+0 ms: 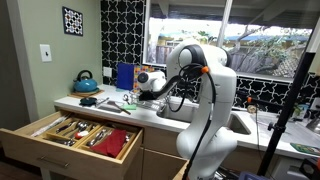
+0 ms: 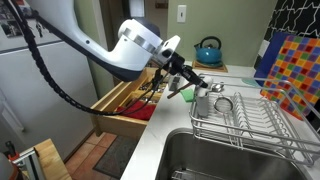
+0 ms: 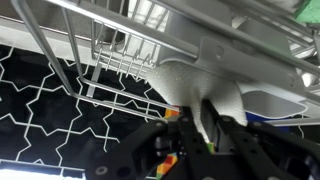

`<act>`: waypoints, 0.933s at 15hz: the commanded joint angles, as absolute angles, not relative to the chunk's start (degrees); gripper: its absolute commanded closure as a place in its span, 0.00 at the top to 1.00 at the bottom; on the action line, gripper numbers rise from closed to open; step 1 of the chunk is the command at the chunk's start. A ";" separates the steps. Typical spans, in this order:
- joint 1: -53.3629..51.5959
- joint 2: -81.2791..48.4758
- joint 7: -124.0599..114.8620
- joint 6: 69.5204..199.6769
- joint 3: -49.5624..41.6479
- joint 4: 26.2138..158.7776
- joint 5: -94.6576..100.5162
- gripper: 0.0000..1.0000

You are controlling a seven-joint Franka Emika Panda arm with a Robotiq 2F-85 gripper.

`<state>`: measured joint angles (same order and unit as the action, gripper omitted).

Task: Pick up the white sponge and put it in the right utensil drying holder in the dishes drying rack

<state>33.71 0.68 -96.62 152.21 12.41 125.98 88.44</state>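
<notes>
Tool at the end of my arm gripped the white sponge, and the wrist view showed the soft lump squeezed narrow where the jaws met it. I held it at the end of the dishes drying rack nearest the kettle, with grey wires filling the wrist view just beyond the sponge. Whether the sponge touched the wires could not be told. The rack stood on the white surface beside the sink. A blue kettle sat farther back on the surface, and a wooden cutlery drawer stood pulled open below its edge.
</notes>
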 commanded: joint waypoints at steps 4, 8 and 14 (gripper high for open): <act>19.33 -0.46 -88.66 150.85 -2.07 128.09 80.43 0.03; 15.49 -0.75 -81.27 147.77 -5.40 128.28 74.77 0.04; 12.97 -1.25 -76.08 145.82 -7.29 127.20 70.09 0.04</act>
